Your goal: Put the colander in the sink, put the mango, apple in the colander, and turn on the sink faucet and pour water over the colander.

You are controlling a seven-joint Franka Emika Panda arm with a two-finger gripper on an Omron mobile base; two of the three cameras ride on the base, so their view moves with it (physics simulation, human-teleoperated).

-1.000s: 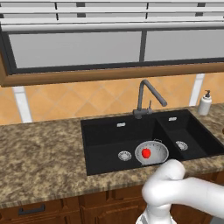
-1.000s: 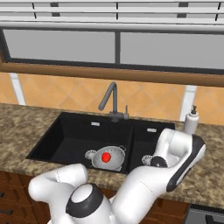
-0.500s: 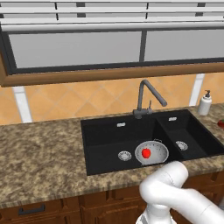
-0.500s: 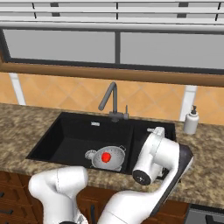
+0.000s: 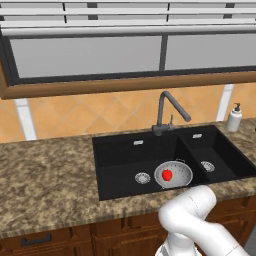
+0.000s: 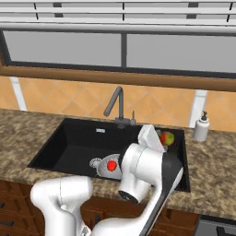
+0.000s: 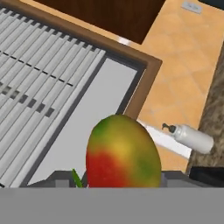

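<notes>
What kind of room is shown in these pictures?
Most likely a home kitchen, though rendered: a black double-basin sink is set in a speckled granite counter, with a dark faucet, a white soap dispenser, and a window with blinds above.

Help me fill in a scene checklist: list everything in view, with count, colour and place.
Sink: one, black, two basins, set in the counter.
Colander: one, silver, in the big basin by the drain.
Apple: one, red, in the colander.
Mango: one, yellow-red-green, held between the fingers above the sink.
Faucet: one, dark grey, behind the sink.
Soap bottle: one, white, right of the sink.
Counter: one, speckled brown.
Window: one, above the counter.
Gripper: one, closed on the mango.
</notes>
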